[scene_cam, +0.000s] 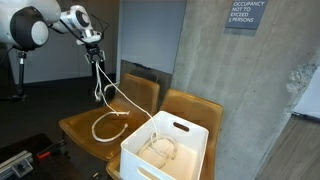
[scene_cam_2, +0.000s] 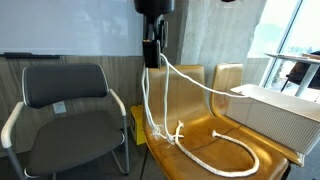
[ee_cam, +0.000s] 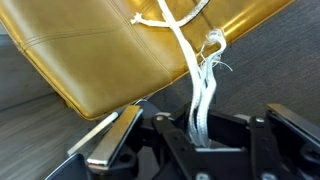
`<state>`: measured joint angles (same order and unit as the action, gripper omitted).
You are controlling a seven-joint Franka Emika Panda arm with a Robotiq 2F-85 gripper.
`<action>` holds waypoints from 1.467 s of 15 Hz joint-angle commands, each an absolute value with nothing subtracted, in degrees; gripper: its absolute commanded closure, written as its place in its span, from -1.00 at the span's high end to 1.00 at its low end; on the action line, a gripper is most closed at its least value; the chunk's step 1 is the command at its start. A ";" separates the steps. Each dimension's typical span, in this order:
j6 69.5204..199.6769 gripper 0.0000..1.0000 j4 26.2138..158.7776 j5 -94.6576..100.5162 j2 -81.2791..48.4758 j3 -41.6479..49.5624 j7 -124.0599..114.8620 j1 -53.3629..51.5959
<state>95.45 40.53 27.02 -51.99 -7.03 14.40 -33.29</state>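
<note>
The rope (ee_cam: 197, 90) is white, the leather chairs (scene_cam_2: 205, 122) mustard-tan, the slotted crate (scene_cam: 142, 165) white, the office chair (scene_cam_2: 65, 88) dark grey.

The gripper (ee_cam: 203, 142) pinches a white rope (ee_cam: 199, 100) above a tan chair seat (ee_cam: 90, 50).

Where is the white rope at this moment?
In both exterior views the white rope hangs from the shut gripper down onto the tan chair seat, where another piece of rope lies curved, beside the white bin.
</note>
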 commanded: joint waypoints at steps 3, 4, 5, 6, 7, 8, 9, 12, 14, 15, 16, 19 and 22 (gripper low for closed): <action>91.17 -1.00 31.07 23.41 -56.83 -3.80 15.51 -32.90; 91.19 -1.00 33.18 24.46 -55.64 -4.91 14.84 -31.42; 90.77 -1.00 34.52 24.41 -54.81 -4.29 14.72 -30.29; 90.61 -1.00 35.44 24.41 -54.35 -4.09 14.52 -29.19; 90.10 -1.00 36.71 24.41 -53.51 -3.88 14.38 -27.78; 89.95 -1.00 37.69 24.40 -53.06 -3.81 14.13 -26.57; 89.98 -1.00 38.67 24.32 -52.86 -3.91 13.93 -25.43; 91.18 -1.00 42.21 23.74 -52.68 -4.71 13.39 -22.52; 92.42 -1.00 46.11 23.09 -52.22 -5.06 12.96 -21.31; 93.06 -1.00 48.57 22.84 -51.75 -5.01 12.85 -20.66; 93.82 -1.00 51.40 22.75 -51.07 -4.87 12.61 -20.04; 96.91 -1.00 60.51 23.15 -48.25 -4.21 11.99 -17.67; 101.09 -0.97 68.60 23.29 -45.71 -4.01 12.40 -14.68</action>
<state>96.86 57.36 23.55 -51.82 -3.91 12.88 -17.44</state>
